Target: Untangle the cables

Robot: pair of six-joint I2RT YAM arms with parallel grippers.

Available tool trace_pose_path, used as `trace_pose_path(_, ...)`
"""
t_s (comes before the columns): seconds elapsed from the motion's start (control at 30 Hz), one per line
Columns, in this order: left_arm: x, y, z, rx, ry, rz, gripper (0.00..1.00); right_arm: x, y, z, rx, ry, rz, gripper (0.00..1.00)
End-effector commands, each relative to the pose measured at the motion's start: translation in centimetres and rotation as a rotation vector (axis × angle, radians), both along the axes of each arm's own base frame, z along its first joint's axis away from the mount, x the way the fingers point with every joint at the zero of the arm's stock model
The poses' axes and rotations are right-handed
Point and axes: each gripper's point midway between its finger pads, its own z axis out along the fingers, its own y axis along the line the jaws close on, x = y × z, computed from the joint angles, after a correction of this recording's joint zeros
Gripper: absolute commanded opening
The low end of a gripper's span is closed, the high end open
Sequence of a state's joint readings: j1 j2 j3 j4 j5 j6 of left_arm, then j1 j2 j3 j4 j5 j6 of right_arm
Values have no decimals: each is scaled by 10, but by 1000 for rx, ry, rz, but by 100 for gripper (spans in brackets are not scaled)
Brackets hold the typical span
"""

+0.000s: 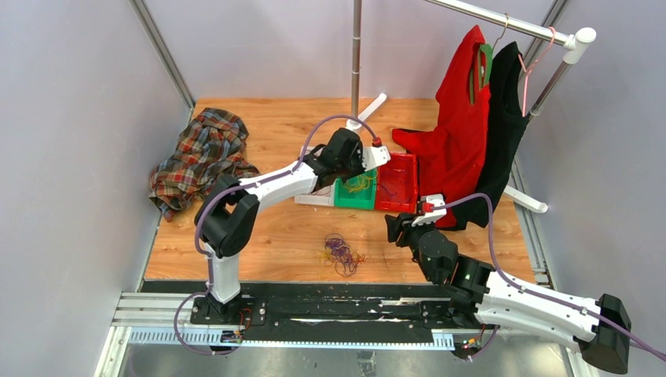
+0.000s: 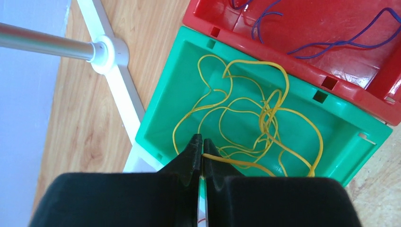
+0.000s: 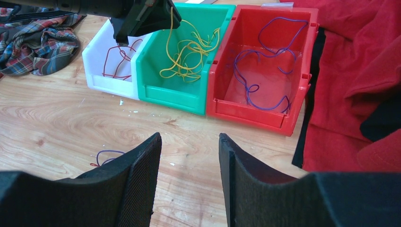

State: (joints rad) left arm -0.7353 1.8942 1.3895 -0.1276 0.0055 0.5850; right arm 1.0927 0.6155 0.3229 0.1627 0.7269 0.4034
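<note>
The left hand (image 2: 202,147) is over the green bin (image 3: 172,97). Its two fingers are pinched tight on a yellow cable (image 2: 236,162). It looks like just one strand, but the pinch is partly hidden, so that is hard to be sure of. More yellow cables (image 2: 265,113) lie in loops at the bottom of the green bin. The red bin (image 3: 250,116) beside it has purple cables (image 3: 250,89), and the white bin (image 3: 108,84) has a dark red cable (image 3: 118,61).

The right hand (image 3: 188,142) is held well above the wooden surface (image 3: 56,118). Its fingers are about half open and hold nothing.

A small mixed pile of cables (image 1: 342,253) lies on the surface, between the two arms and near the front. It is not sorted yet.

Things could go wrong here. The held yellow cable touches the loops under it. If the left hand goes up without letting go, it may pull those loops out of the bin. If it lets go too near the edge, the cable may hang over the rim and slip out.
</note>
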Motion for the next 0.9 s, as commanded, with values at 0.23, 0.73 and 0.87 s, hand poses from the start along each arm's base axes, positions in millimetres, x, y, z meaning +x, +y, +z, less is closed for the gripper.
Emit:
trace_pose_path(0.23,-10,-7,-5,106,79,-129,71,3,-8,19,41,-21,-38,48)
trace_pose_path(0.73,-56,24,32,241,286,-398,86,0,-5,23,46,-21,-8,47)
trace_pose_path(0.87,-79,15,32,162,370,-413,85,0,-2,21,41,-13,2,47)
